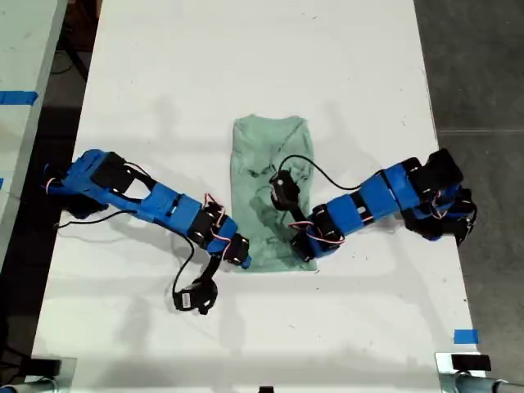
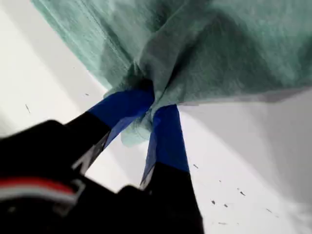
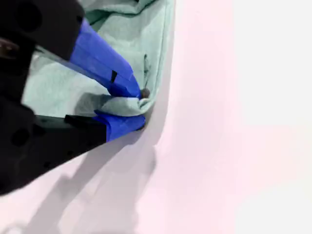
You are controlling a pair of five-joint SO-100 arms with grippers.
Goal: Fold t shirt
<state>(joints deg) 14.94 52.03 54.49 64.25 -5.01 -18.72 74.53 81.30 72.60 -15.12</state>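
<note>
In the middle of the table (image 1: 246,65), the t shirt (image 1: 266,155) is laid as a narrow upright strip, its long sides apparently already turned in, with some wrinkling down the centre. In the exterior view one arm is brought in from the left and one from the right, and an arm's tip is set at each corner of the strip's lower edge; which arm is which cannot be settled from the wrist views. My first gripper (image 2: 156,100) is closed on a bunched pinch of the cloth, the fabric gathered between the blue jaws just above the table. My second gripper (image 3: 141,105) is likewise clamped on a folded corner of the cloth, right at the edge where bare table begins. The step in hand is judged to be the crosswise fold: the lower edge is to be carried up and over toward the far end. For that to be done well, both corners should be raised together and only slightly, so that the layers are not pulled apart; they should be moved at an even pace and kept the same width apart, so the strip is neither stretched nor allowed to sag. Release should be held back until the carried edge is squared over the far edge.
</note>
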